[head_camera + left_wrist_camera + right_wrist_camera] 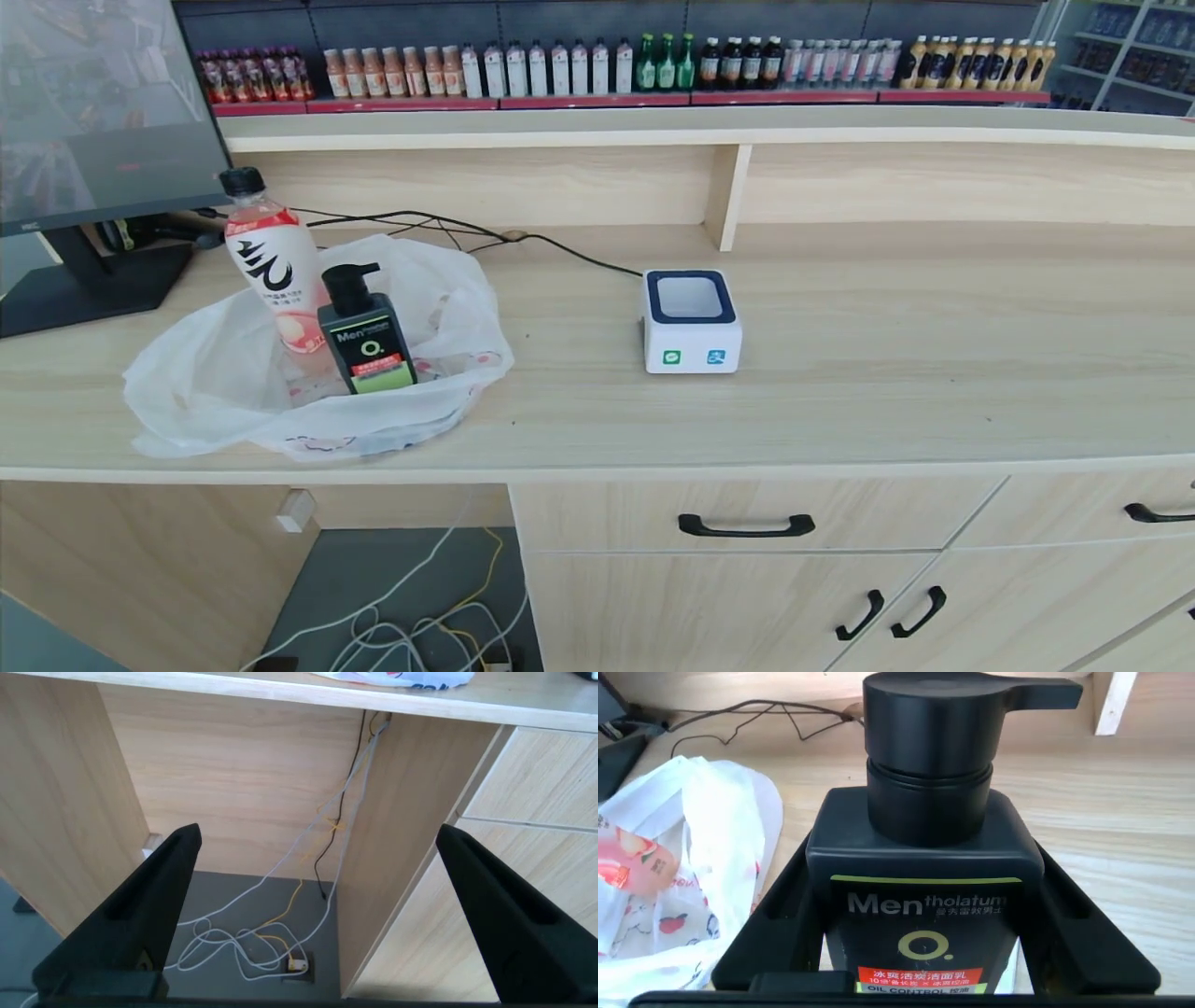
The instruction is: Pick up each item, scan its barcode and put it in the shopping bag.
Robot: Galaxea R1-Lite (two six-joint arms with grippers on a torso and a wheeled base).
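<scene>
The right gripper [924, 859] is closed on one black pump bottle [924, 905], a finger pressed to each side. The bottle is squat and dark, with white lettering and a green and red label. In the head view it stands upright in one white shopping bag [215, 373]. One pink drink bottle [271, 261] stands at its 10 o'clock, and one white scanner [692, 322] sits at the bag's 3 o'clock. The left gripper [318, 835] is wide open and empty, below the counter [840, 392].
</scene>
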